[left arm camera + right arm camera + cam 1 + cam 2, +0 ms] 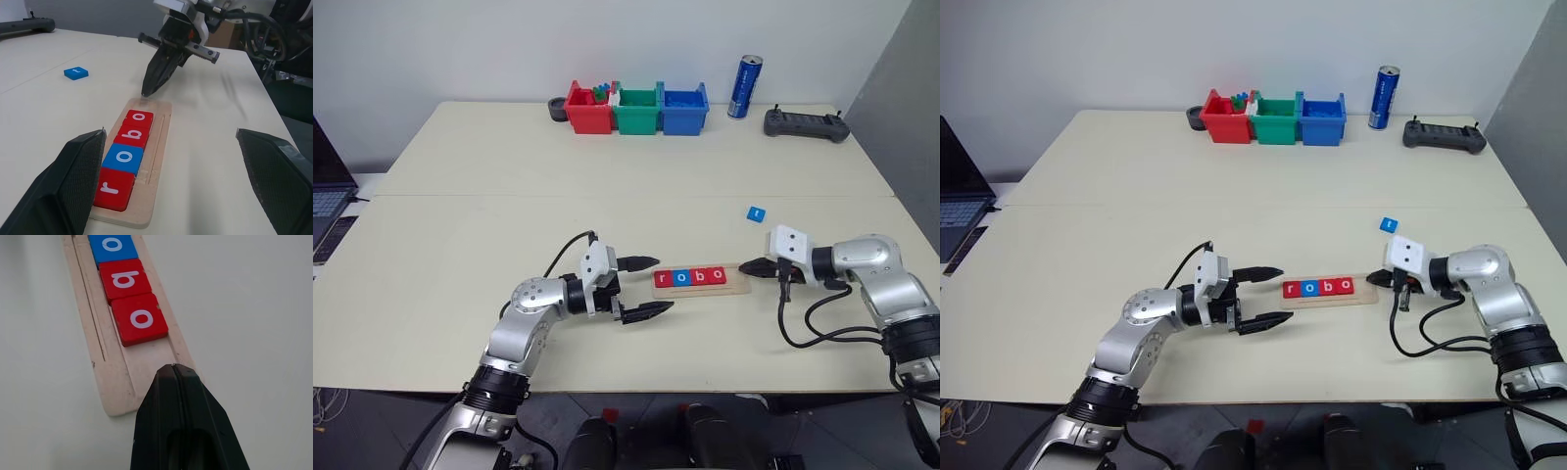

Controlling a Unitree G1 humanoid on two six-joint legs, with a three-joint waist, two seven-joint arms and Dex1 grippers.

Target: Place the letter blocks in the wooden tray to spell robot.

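Note:
The wooden tray (735,283) lies near the table's front edge. The letter blocks (690,277) in it read r, o, b, o: red, blue, red, red. The slot at its right end is bare wood (142,360). A loose blue letter block (756,212) lies on the table behind and to the right of the tray. My left gripper (663,284) is open at the tray's left end, fingers (80,176) level and spread to either side of it. My right gripper (744,266) is shut and holds nothing, its tip (173,369) just above the tray's right end.
Red (588,110), green (637,110) and blue (684,110) bins stand in a row at the table's far edge, with a blue can (744,86) and a black controller (806,124) to their right. A laptop (327,196) sits off the left side.

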